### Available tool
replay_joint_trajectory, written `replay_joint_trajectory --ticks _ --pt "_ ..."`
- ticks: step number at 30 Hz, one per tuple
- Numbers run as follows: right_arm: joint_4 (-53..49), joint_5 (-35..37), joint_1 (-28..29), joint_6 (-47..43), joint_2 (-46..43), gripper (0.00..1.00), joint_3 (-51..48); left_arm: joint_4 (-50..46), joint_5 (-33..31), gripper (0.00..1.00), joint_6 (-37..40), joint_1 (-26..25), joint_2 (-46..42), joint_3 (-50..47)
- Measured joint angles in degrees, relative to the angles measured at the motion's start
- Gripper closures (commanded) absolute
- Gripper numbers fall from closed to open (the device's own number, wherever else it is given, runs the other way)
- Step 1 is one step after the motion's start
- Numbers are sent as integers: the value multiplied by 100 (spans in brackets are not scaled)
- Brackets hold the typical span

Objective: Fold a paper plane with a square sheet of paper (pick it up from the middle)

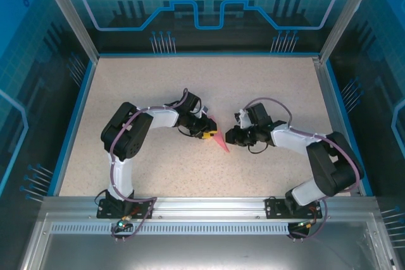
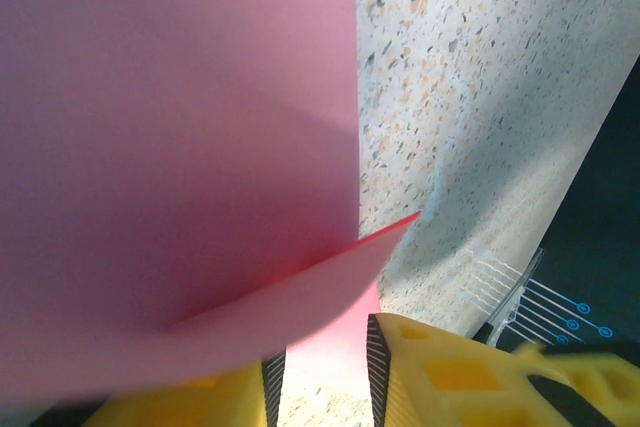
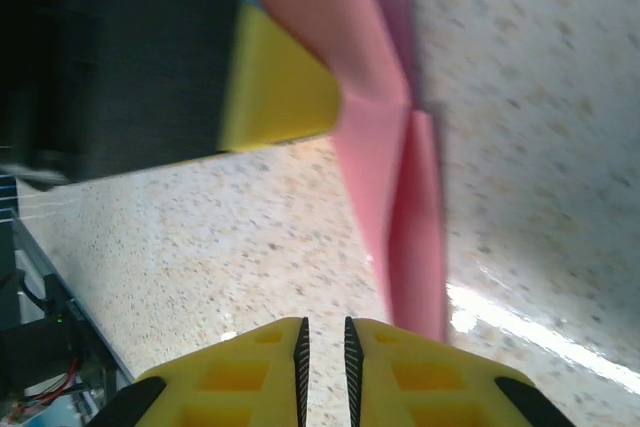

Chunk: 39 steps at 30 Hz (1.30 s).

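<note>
Right wrist view: left gripper [image 2: 325, 347] is still closing on the paper plane [image 3: 385, 177], right gripper [image 3: 325, 325] sits nearly shut and empty, so I'd press creases slowly.

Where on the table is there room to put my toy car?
The far half of the table is bare, from the left arm and right arm to the back wall. So is the near strip between their bases. The middle is crowded: the left end effector and right end effector sit close together at the paper.

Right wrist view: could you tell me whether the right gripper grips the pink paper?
No, the right gripper has nothing between its nearly closed fingers; the pink paper sits beside them.
</note>
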Motion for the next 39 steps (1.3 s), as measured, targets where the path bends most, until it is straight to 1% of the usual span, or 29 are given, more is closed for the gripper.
replay_joint_trajectory --ticks 3,6,10,13,22,28,39 --pt "-203 293 304 -87 61 84 317 -9 -17 70 0 0 0 9" --pt "-354 459 501 -149 407 87 568 -48 -42 70 0 -9 2 22" --pt "-542 603 621 -177 957 89 815 -70 -63 71 0 -13 7 33" --pt "-675 688 673 -192 1202 89 1014 -101 -85 71 0 -17 9 52" --pt "-1014 962 708 -264 1300 89 1276 -212 -122 71 0 -28 28 120" --pt "-1163 968 706 -282 1510 89 1292 -262 -131 71 7 -28 35 144" --pt "-1224 988 706 -306 1530 89 1322 -363 -201 71 17 -48 50 205"
